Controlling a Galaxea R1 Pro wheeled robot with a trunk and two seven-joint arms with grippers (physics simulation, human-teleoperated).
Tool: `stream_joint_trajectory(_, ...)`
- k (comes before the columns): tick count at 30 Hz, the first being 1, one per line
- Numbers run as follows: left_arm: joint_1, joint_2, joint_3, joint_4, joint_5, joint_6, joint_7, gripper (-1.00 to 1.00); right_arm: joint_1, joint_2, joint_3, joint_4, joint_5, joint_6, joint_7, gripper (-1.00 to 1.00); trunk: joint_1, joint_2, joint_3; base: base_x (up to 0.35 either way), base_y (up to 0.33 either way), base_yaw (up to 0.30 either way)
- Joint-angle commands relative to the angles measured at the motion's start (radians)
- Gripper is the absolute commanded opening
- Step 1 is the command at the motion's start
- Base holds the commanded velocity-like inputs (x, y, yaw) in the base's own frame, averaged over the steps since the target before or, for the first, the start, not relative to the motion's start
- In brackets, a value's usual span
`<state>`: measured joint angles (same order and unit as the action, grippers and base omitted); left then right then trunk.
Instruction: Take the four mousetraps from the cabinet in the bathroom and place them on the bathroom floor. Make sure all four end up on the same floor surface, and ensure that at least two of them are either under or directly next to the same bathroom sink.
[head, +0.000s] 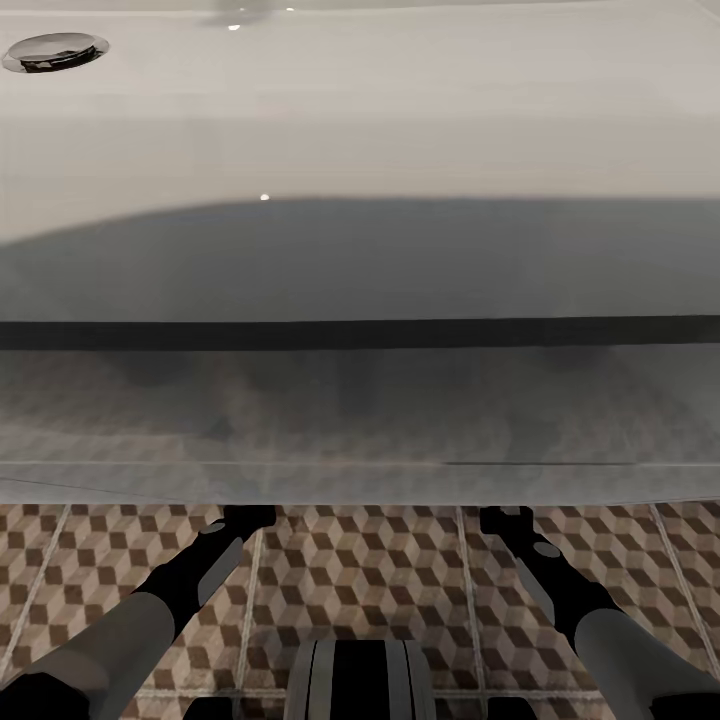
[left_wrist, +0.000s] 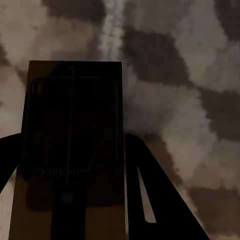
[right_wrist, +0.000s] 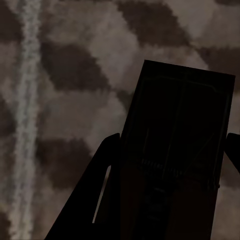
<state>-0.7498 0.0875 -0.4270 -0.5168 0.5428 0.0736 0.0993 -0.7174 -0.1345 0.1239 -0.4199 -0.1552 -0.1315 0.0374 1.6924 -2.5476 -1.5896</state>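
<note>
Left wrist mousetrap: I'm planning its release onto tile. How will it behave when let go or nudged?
The mousetrap looks like a flat, rigid board, so it should land flat and not roll. Its thin wire could snag. On the smooth-looking bathroom floor it may slide if nudged.

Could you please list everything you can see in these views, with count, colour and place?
sink: one, white, wide basin across the upper head view, chrome drain at its far left.
vanity: one, white and glossy, below the basin, reflecting the tiles.
bathroom floor: brown, beige and white cube-pattern tiles, in front of the vanity and behind both wrist views.
mousetraps: two, brown wood with wire, one between the left tool's fingers, one between the right tool's fingers, both in shadow.
arms: two, grey and black, left and right, reaching under the vanity edge.
</note>
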Motion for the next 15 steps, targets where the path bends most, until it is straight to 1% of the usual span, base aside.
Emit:
stream_joint_trajectory(1, 0.000, 0.002, -0.009, -0.003, 0.005, 0.004, 0.011, -1.00, -0.001, -0.001, 0.005, 0.001, -0.012, -0.004, 0.006, -1.00, 0.000, 0.000, -0.001, 0.000, 0.000, 0.000)
stream_joint_trajectory(15, 0.000, 0.000, -0.009, -0.002, 0.005, 0.005, 0.011, -1.00, -0.001, 0.000, 0.005, 0.001, -0.012, -0.005, 0.006, -1.00, 0.000, 0.000, -0.001, 0.000, 0.000, 0.000)
